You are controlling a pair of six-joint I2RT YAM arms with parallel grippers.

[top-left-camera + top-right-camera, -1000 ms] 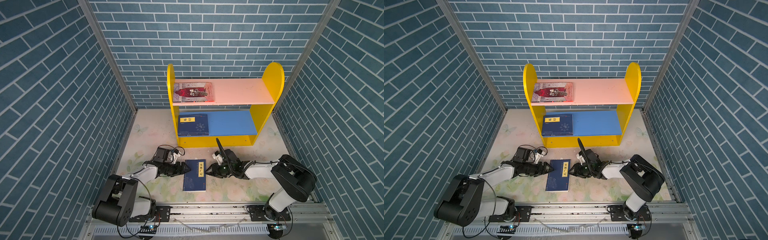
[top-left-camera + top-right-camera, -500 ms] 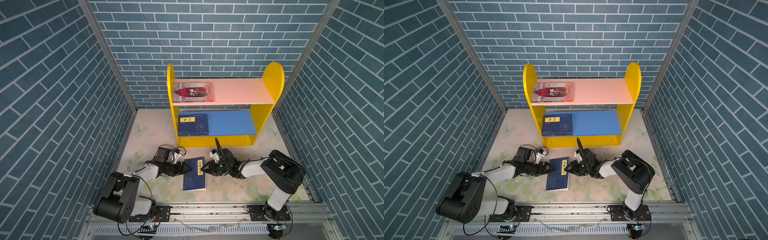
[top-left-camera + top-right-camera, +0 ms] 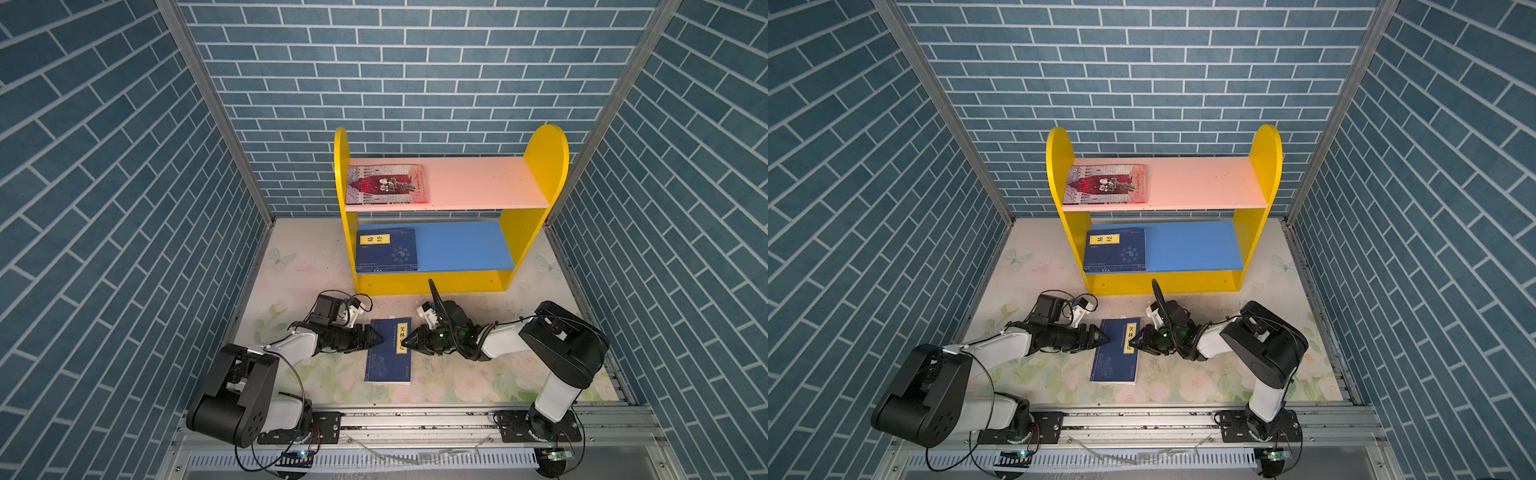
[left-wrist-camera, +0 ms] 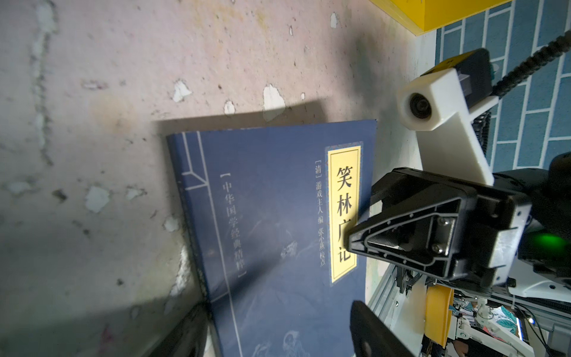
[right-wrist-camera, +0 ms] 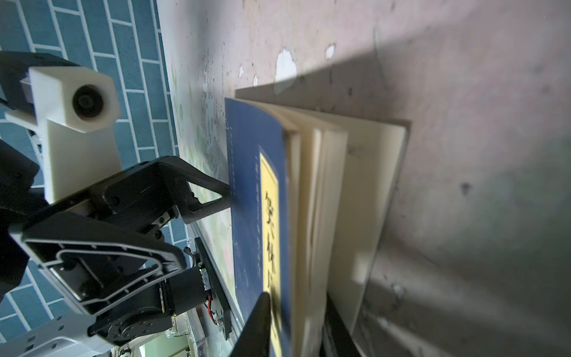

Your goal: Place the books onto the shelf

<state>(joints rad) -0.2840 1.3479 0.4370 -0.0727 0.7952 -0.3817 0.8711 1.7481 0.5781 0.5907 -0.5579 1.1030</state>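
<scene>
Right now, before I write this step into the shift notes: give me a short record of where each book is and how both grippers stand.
pink board: grey-and-red book, flat, at its left end
blue board: shelved navy book, flat, at its left end
table: table book, navy, in front of the shelf, between the grippers
left gripper: open, a fingertip against the table book's spine edge
right gripper: jaws astride its page edge, cover and pages lifted; firm clamp uncertain
not yet shelved: table book
</scene>
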